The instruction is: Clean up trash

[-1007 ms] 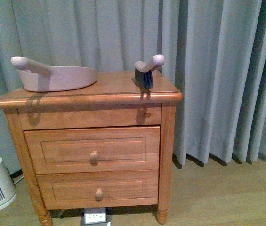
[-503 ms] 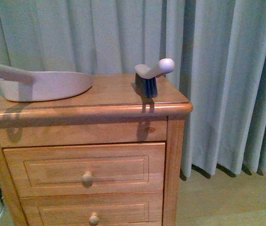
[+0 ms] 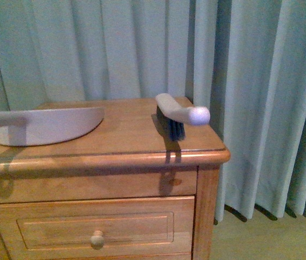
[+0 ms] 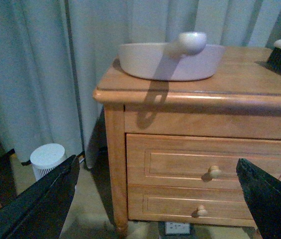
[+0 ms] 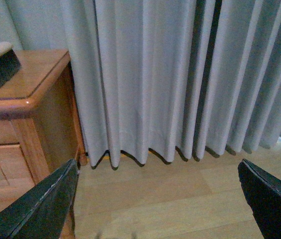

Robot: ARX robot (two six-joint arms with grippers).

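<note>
1. Front view. Arm pose cannot be told from here. The wooden tabletop (image 3: pixel 125 135) carries a pink dustpan (image 3: pixel 44 125), its handle cut off at the frame edge. A brush (image 3: pixel 177 115) stands on its dark bristles with the handle end toward the camera. A curtain (image 3: pixel 261 81) hangs behind. One drawer knob (image 3: pixel 97 238) shows; the lower part of the nightstand is cut off.
2. Left wrist view. The left pincer (image 4: pixel 157 163) sits lower than the tabletop and faces the nightstand front. Fingers (image 4: pixel 31 209) are spread wide with nothing between them, and both are cut by the frame. The dustpan lies ahead of and above the pincer, handle end toward it. The brush lies farther off, mostly out of frame. Two knobs (image 4: pixel 215 172) show through the gap. A white ribbed unit (image 4: pixel 48 159) stands on the floor just beside one fingertip.
3. Right wrist view. The right pincer (image 5: pixel 157 167) is low and aimed at the curtain hem and the floor (image 5: pixel 180 199) beside the nightstand. It is wide open and empty. The brush bristles are ahead and off to one side, cut off.
4. Trash: location cannot be told from any view.
</note>
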